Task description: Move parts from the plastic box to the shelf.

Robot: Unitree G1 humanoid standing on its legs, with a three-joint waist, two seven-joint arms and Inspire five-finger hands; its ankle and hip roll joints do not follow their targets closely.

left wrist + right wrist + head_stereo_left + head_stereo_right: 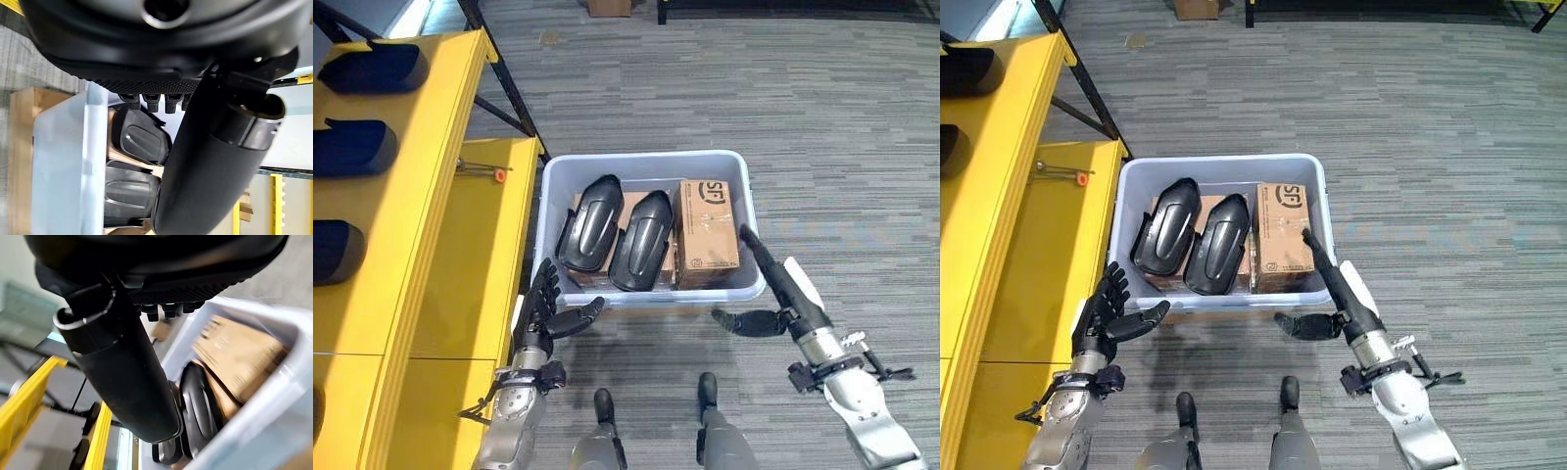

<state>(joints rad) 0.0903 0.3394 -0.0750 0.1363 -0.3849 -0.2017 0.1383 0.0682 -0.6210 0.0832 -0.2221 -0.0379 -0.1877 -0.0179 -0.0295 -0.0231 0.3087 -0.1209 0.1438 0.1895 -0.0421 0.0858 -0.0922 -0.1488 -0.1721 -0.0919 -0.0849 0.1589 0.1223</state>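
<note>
Waiting open and empty, the left hand (pixel 545 311) and right hand (pixel 781 294) flank the box (pixel 646 164); between them, parts (pixel 617 233) look hard, smooth, slippery, so grab the edges.

Pale blue plastic box (pixel 745 211) — black parts (pixel 592 223) — yellow shelf (pixel 431 147) — grey striped floor (pixel 822 108).

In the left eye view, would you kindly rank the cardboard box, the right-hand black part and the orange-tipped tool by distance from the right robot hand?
From the right robot hand:
1. Cardboard box, right side of the plastic box, nearest.
2. Right-hand black part, mid-box.
3. Orange-tipped tool, on the yellow shelf at left, farthest.
</note>
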